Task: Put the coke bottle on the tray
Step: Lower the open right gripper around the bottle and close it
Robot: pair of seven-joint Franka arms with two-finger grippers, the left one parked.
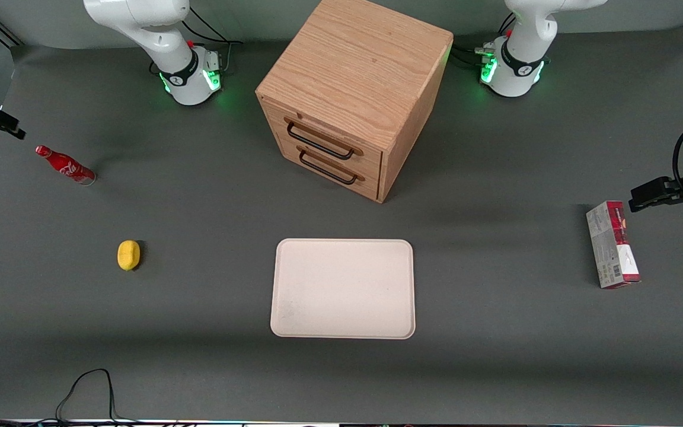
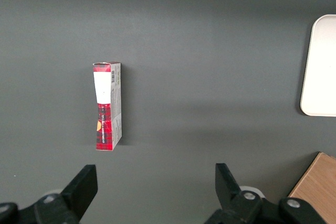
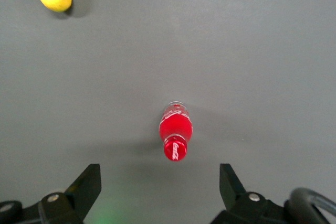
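Grey tabletop [image 1: 199,332] lies under the spread-fingered hand [image 3: 160,182], poised above the coke bottle [image 3: 175,129] lying on its side.

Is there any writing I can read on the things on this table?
"Cola": white script on the coke bottle, lying on its side on the table, far from the tray.
Carton: print and a barcode, too small to read.
Nothing else bears text.
The gripper hangs open above the bottle.
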